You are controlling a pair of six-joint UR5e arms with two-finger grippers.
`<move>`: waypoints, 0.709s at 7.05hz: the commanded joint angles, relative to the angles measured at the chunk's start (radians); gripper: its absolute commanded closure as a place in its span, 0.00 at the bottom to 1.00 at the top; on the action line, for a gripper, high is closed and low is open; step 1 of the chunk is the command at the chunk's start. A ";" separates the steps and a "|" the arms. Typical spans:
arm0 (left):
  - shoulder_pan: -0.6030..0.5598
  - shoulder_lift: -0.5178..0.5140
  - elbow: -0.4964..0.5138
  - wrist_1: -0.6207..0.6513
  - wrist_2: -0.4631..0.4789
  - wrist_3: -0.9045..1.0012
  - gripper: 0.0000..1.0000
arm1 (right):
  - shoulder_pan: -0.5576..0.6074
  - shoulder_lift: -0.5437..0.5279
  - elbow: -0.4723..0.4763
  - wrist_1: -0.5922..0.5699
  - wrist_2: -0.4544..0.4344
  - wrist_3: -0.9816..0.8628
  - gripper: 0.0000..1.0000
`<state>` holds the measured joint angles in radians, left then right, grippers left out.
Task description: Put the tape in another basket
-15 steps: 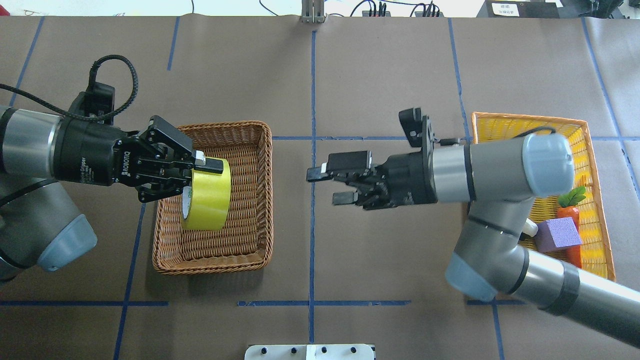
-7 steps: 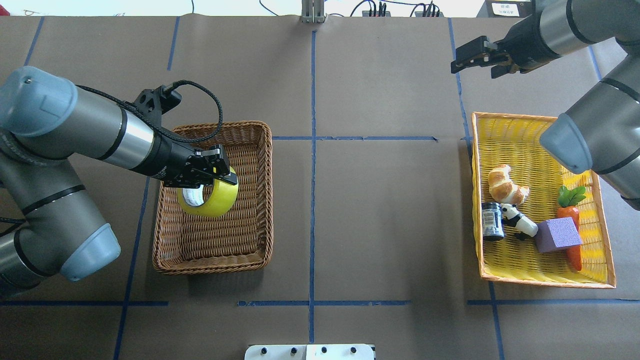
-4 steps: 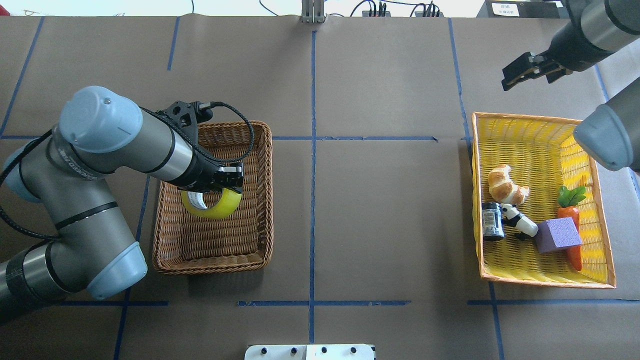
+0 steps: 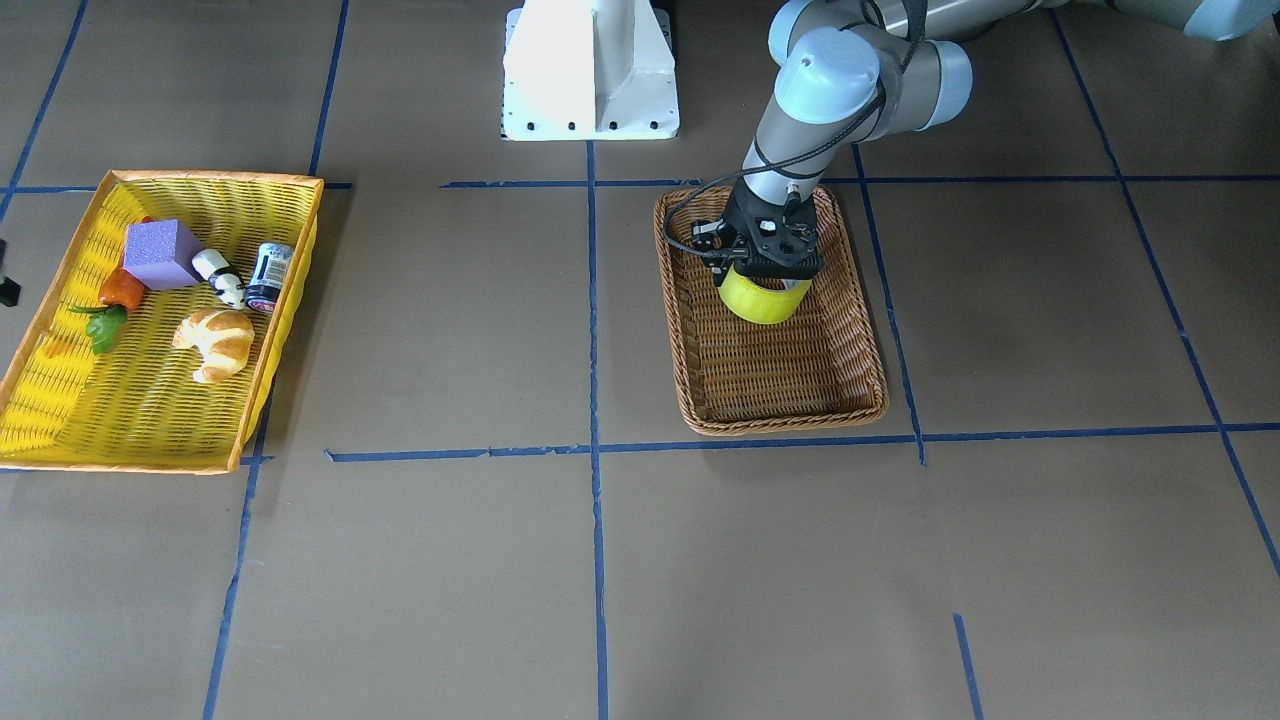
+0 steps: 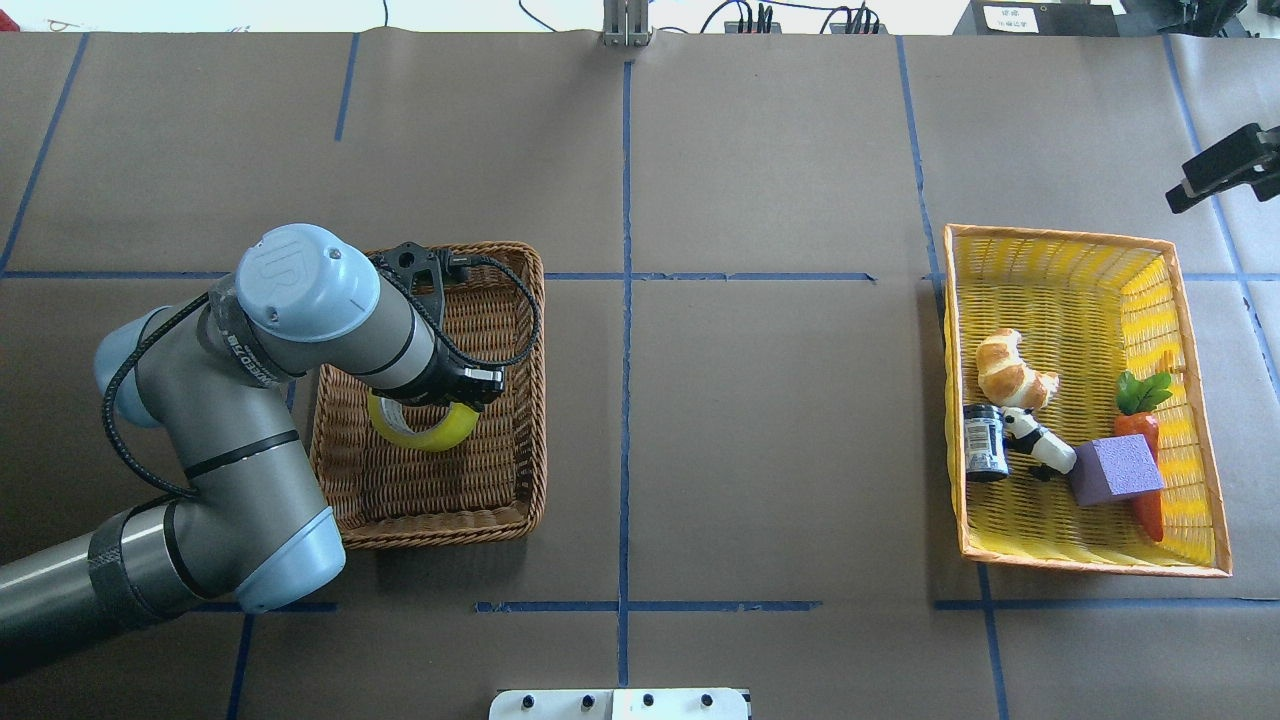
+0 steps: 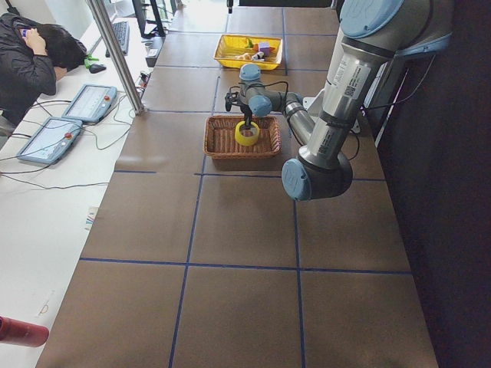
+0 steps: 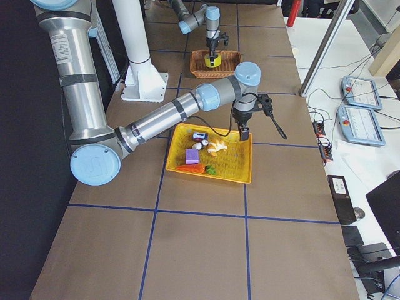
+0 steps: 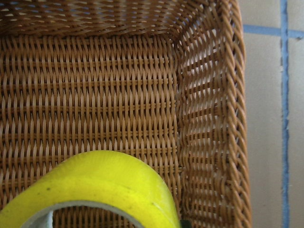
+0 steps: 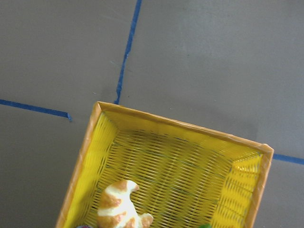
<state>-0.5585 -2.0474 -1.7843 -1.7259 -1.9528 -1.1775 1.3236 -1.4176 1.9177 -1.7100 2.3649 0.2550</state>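
Observation:
The yellow-green tape [image 5: 428, 430] hangs tilted low inside the brown wicker basket [image 5: 440, 530]. My left gripper [image 5: 462, 386] points down into the basket and is shut on the roll's upper wall. The front-facing view shows the tape [image 4: 765, 297] under the gripper [image 4: 765, 258], close above the basket's [image 4: 790, 420] floor; I cannot tell whether it touches. The left wrist view shows the tape [image 8: 109, 180] near the basket's corner wall [image 8: 209, 118]. My right gripper [image 5: 1235, 182] is open and empty at the far right edge, beyond the yellow basket.
The yellow basket [image 5: 1060, 240] with an orange rim stands at the right. It holds a croissant [image 5: 1012, 368], a black can [image 5: 985, 442], a small panda toy [image 5: 1040, 445], a purple cube [image 5: 1115, 468] and a carrot [image 5: 1145, 420]. A white base [image 4: 590, 70] stands at the robot's side.
My left arm has swung its wrist over the brown basket and lowered the tape deeper into it. My right arm has drawn back to the far right, off the table's middle.

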 commanded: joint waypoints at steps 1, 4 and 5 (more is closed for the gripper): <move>-0.009 -0.005 -0.015 0.098 0.002 0.083 0.17 | 0.052 -0.047 -0.034 0.001 0.008 -0.072 0.00; -0.076 0.001 -0.119 0.207 -0.015 0.096 0.00 | 0.095 -0.168 -0.049 0.007 0.022 -0.187 0.00; -0.118 0.001 -0.150 0.247 -0.059 0.149 0.00 | 0.144 -0.210 -0.090 0.007 0.040 -0.279 0.00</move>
<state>-0.6345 -2.0483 -1.8896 -1.5353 -1.9770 -1.0702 1.4209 -1.5735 1.8632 -1.7034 2.3871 0.0749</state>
